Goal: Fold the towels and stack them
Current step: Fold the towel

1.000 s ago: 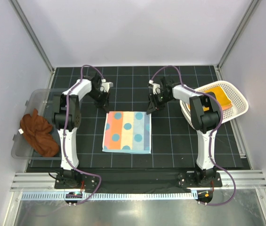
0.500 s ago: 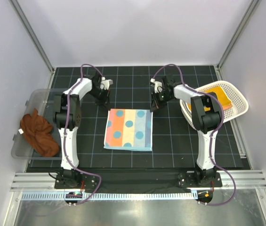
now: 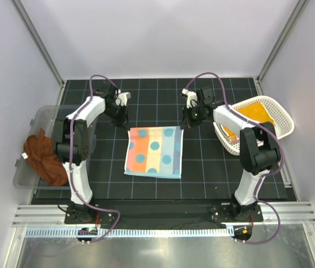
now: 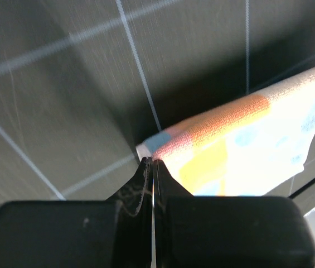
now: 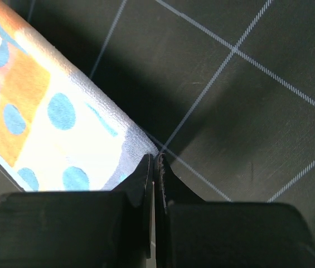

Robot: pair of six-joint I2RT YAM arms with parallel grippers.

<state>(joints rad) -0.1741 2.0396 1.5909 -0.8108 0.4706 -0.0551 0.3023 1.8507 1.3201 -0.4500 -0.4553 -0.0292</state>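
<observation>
Dotted towel (image 3: 154, 152) mid-counter (image 3: 213, 167), far edge raised, left gripper (image 3: 128, 126) pinching its far-left corner, right gripper (image 3: 183, 126) pinching its far-right corner, brown towel (image 3: 45, 159) in bin (image 3: 40, 114), yellow towel (image 3: 255, 115) in basket (image 3: 282, 120).

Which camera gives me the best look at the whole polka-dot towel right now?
Top external: the polka-dot towel shows entire, its far edge held between the left gripper and right gripper. Each wrist view shows only part of the towel, washed out in the left one.
</observation>
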